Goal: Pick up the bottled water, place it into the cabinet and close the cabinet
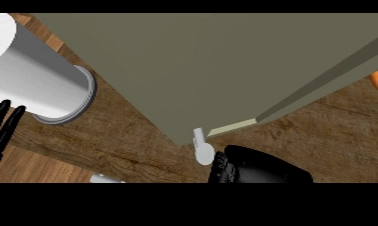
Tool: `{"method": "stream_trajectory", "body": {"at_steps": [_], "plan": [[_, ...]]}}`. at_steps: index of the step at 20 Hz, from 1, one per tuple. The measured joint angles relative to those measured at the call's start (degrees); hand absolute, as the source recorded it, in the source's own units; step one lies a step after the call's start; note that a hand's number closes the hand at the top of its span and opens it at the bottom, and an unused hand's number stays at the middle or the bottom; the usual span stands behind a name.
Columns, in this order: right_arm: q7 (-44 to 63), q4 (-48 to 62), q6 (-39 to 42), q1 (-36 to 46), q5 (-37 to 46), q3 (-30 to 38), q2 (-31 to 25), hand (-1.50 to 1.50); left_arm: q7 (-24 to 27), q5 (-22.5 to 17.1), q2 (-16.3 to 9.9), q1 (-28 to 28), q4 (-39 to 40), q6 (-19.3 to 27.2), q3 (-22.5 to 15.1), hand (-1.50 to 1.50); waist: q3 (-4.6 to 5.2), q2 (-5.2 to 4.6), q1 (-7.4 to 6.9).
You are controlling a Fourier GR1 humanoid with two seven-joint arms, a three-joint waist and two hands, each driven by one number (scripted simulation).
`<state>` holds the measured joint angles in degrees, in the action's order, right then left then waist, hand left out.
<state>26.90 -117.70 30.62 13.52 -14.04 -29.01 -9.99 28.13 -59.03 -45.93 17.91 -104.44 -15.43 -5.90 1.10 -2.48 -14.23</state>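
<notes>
The olive-grey cabinet [221, 65] fills the upper middle of the head view. Its door meets the body along a pale strip [232, 129] at the front corner, and stands open, swung out toward the front. A white handle [201, 147] sticks out at that corner. My right hand [255, 167] comes in from the lower edge, just right of the handle and close to the door's corner; only its black back shows. My left hand [9, 117] rests at the left edge, fingers straight and up. No water bottle is visible.
A large grey cylinder [37, 77] with a rimmed base stands on the wooden counter [125, 145] at the left, close to my left hand. A small white object [105, 178] peeks in at the bottom edge. An orange patch [374, 77] shows at the right edge.
</notes>
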Motion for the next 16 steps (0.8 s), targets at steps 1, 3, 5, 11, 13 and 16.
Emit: {"method": "stream_trajectory", "body": {"at_steps": [1,3,5,11,13,16], "plan": [[1.25,2.01,-0.94,2.02,0.10,0.63,1.11,1.50,-0.04,-0.17,0.01,0.10,0.17,-0.11,0.07,-1.50,-0.04,0.07,0.16],[3.84,6.57,-3.64,6.23,1.05,1.47,4.05,1.50,0.10,-0.32,0.15,0.37,0.57,-0.26,0.27,-1.50,-0.16,0.21,0.38],[5.66,11.42,-6.22,10.78,1.53,2.49,6.11,1.50,0.05,-0.62,0.03,0.43,1.04,-0.64,0.59,-1.50,-0.32,0.23,0.75],[6.38,25.70,-15.60,25.18,3.32,6.64,9.01,1.50,0.76,-0.81,0.45,1.10,2.42,-1.50,1.39,-1.50,-0.62,0.47,1.93],[5.51,30.31,-19.10,29.11,4.01,8.13,9.44,1.50,0.98,-0.76,0.64,1.43,2.87,-1.76,1.52,-1.50,-0.68,0.45,2.26],[3.92,37.00,-24.20,34.79,4.43,10.79,9.97,1.50,1.20,-0.67,0.92,1.64,2.71,-1.87,1.62,-1.50,-0.78,0.49,2.80]]}}
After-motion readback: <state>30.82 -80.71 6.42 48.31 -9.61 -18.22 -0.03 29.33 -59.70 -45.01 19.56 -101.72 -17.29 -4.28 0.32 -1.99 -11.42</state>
